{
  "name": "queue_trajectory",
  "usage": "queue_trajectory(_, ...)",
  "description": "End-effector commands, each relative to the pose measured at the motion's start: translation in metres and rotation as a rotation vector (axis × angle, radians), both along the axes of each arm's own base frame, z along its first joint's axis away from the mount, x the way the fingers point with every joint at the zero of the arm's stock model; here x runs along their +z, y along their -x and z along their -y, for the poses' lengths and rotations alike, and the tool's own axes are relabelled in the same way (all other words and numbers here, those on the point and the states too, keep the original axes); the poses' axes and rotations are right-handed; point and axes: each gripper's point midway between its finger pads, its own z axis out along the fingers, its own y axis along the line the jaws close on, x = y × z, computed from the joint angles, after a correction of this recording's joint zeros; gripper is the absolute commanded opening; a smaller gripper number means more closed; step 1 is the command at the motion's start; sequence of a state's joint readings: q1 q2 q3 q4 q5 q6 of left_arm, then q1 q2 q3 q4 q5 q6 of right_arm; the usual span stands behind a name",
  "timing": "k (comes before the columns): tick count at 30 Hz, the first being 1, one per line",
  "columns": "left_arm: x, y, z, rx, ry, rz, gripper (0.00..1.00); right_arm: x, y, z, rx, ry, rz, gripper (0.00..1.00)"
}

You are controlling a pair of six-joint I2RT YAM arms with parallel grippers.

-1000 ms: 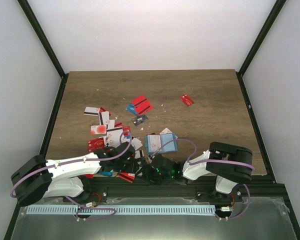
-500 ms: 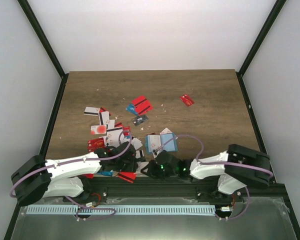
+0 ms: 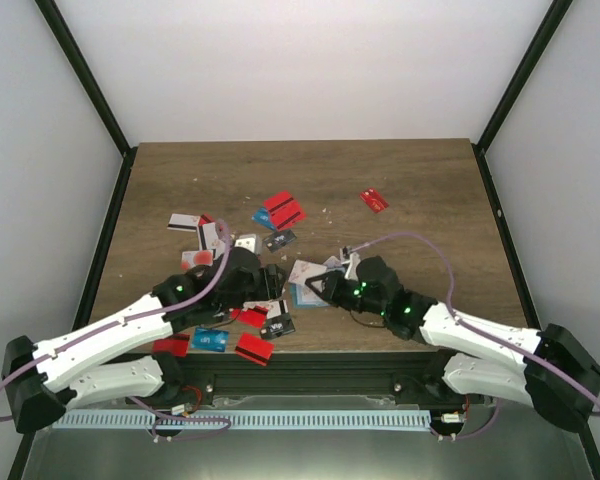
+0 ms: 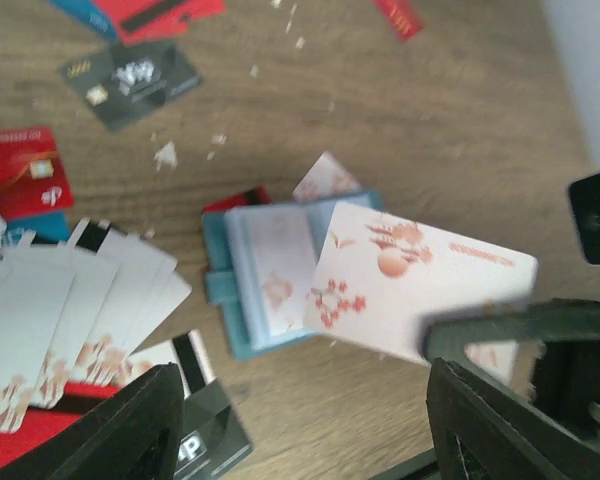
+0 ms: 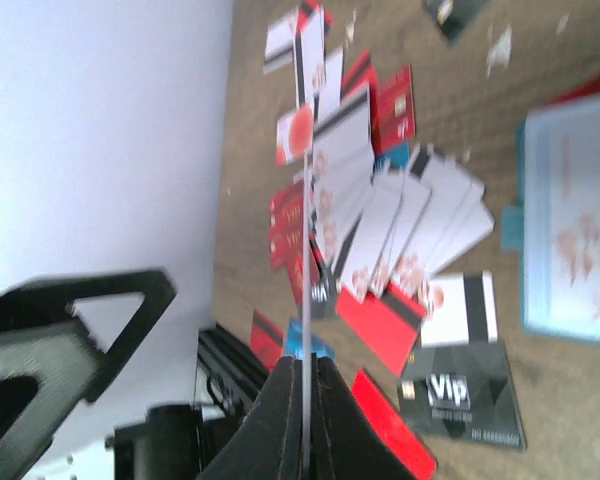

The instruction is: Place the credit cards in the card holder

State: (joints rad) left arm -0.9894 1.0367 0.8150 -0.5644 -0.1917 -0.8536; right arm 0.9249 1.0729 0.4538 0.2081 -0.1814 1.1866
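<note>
The credit cards (image 3: 283,210) lie scattered over the wooden table, mostly red and white, with a fan of white ones (image 5: 400,220) on the left. The teal card holder (image 4: 265,270) lies open on the table near the front middle (image 3: 298,296). My right gripper (image 5: 306,370) is shut on a white card with red flowers (image 4: 420,280), seen edge-on in the right wrist view and held tilted above the holder's left side. My left gripper (image 4: 310,440) is open just to the left of the holder, nothing between its fingers (image 4: 130,430).
A black VIP card (image 5: 460,395) and red cards (image 3: 252,347) lie by the table's front edge (image 3: 310,355). One red card (image 3: 374,200) lies alone at the back right. A dark grey card (image 4: 130,78) and small white scraps (image 4: 165,155) lie beyond the holder.
Both arms have reached forward from the front edge to the holder. The right gripper shut on a white card and lifted it. The left gripper opened wider.
</note>
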Motion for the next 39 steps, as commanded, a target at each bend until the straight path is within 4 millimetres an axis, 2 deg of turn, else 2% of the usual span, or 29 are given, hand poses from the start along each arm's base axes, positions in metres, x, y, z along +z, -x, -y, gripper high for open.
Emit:
queue_trajectory(1,0.043,-0.014,-0.001,0.039,0.088,0.118,0.69,0.039,-0.029,0.012,-0.036,-0.045,0.102,0.01)
queue_trajectory(7,0.092,-0.023,0.014,0.028,0.277,0.24,0.72,0.091,-0.066,0.027,-0.109,-0.188,0.197,0.01)
queue_trajectory(10,0.111,-0.027,0.021,0.013,0.346,0.291,0.74,0.118,-0.076,0.034,-0.131,-0.26,0.249,0.01)
queue_trajectory(14,0.134,-0.031,0.038,-0.039,0.429,0.344,0.74,0.148,-0.082,0.04,-0.15,-0.334,0.313,0.01)
queue_trajectory(21,0.155,-0.034,0.06,-0.111,0.566,0.393,0.73,0.193,-0.075,0.05,-0.159,-0.447,0.418,0.01)
queue_trajectory(28,0.171,-0.039,0.074,-0.175,0.687,0.433,0.67,0.217,-0.06,0.05,-0.099,-0.549,0.454,0.01)
queue_trajectory(35,0.184,-0.047,0.075,-0.202,0.759,0.482,0.6,0.225,-0.044,0.044,-0.003,-0.619,0.46,0.01)
queue_trajectory(38,0.187,-0.049,0.079,-0.228,0.789,0.491,0.5,0.225,-0.038,0.04,0.045,-0.624,0.464,0.01)
queue_trajectory(39,0.188,-0.05,0.08,-0.233,0.796,0.492,0.43,0.226,-0.036,0.039,0.054,-0.627,0.465,0.01)
